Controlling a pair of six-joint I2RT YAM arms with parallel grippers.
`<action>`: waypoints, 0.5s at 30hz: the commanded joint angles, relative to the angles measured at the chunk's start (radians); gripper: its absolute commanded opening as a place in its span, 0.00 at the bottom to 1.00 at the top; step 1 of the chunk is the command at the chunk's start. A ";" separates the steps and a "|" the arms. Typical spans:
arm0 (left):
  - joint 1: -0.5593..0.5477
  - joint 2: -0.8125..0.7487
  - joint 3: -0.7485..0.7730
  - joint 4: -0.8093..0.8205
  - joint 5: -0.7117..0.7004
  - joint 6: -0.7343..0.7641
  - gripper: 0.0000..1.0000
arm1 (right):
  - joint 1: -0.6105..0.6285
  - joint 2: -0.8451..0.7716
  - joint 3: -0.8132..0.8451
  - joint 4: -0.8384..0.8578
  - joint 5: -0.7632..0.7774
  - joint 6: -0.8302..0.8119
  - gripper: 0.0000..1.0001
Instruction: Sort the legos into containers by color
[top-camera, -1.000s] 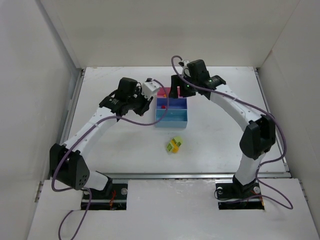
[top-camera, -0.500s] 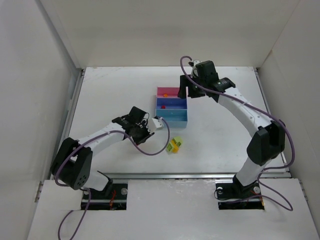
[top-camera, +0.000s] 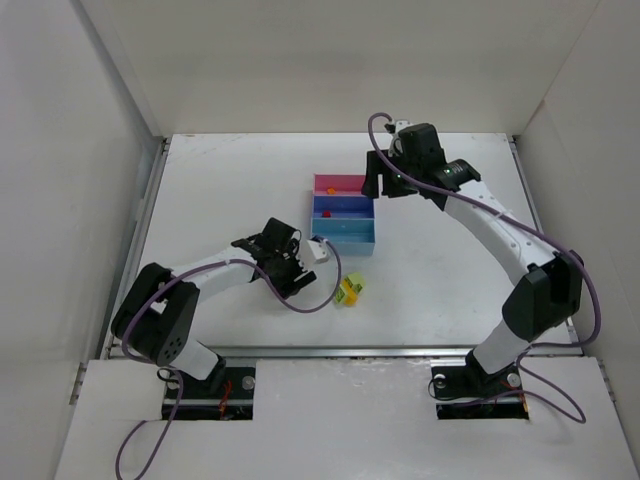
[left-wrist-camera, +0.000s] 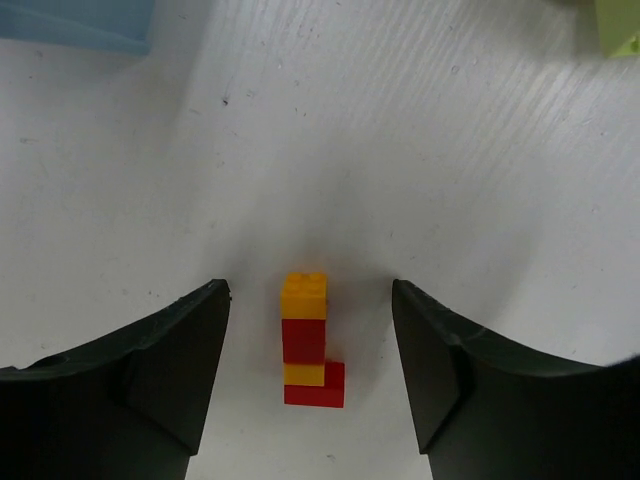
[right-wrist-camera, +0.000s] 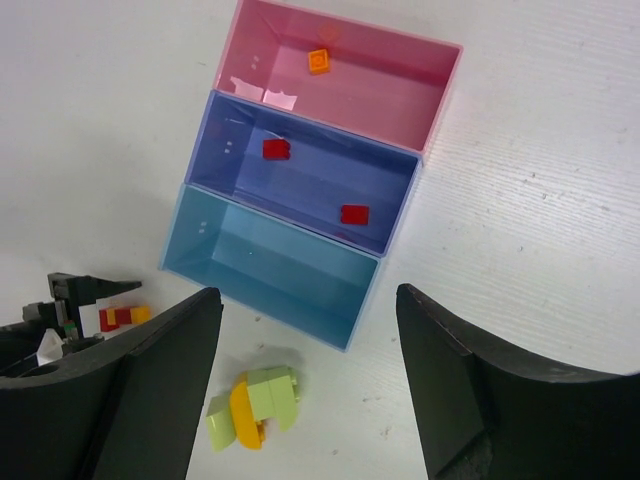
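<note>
Off the light blue bin's (left-wrist-camera: 70, 20) outer corner, in the left wrist view, a joined red-and-orange stack (left-wrist-camera: 307, 342) lies flat on the desk (left-wrist-camera: 480, 150); the left pincer (left-wrist-camera: 308, 300) straddles it, jaws spread wide, with clear desk between each jaw and the bricks, so it holds nothing. The step in hand looks like the pickup of this stack. To do it well, I would lower straight down, keep the stack centred, and close across its narrow width. The lowest red brick juts out to one side, so the grip is better placed higher, on the straight part. Being two colours, the stack will probably need splitting before it can be binned.

In the right wrist view the right pincer (right-wrist-camera: 308, 295) hangs above the tray, jaws wide apart and empty; below it the pink bin (right-wrist-camera: 385, 95) holds one orange brick (right-wrist-camera: 319, 61); the dark blue bin (right-wrist-camera: 310, 182) holds two red bricks (right-wrist-camera: 275, 149); the light blue bin shows no brick; a lime-and-yellow cluster (right-wrist-camera: 255, 405) sits on the desk just outside the light blue bin.

In the top view the left pincer is low by the tray's light blue end, and the right pincer hovers beside its pink end.
</note>
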 joint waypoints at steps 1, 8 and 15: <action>-0.005 -0.015 -0.006 -0.021 0.027 0.018 0.64 | 0.005 -0.046 -0.010 0.013 0.022 -0.007 0.76; 0.082 -0.081 -0.019 -0.173 0.032 0.147 0.68 | 0.005 -0.046 -0.010 0.013 0.022 -0.007 0.76; 0.082 -0.072 -0.029 -0.133 0.047 0.070 0.63 | 0.005 -0.046 -0.020 0.022 0.013 -0.007 0.76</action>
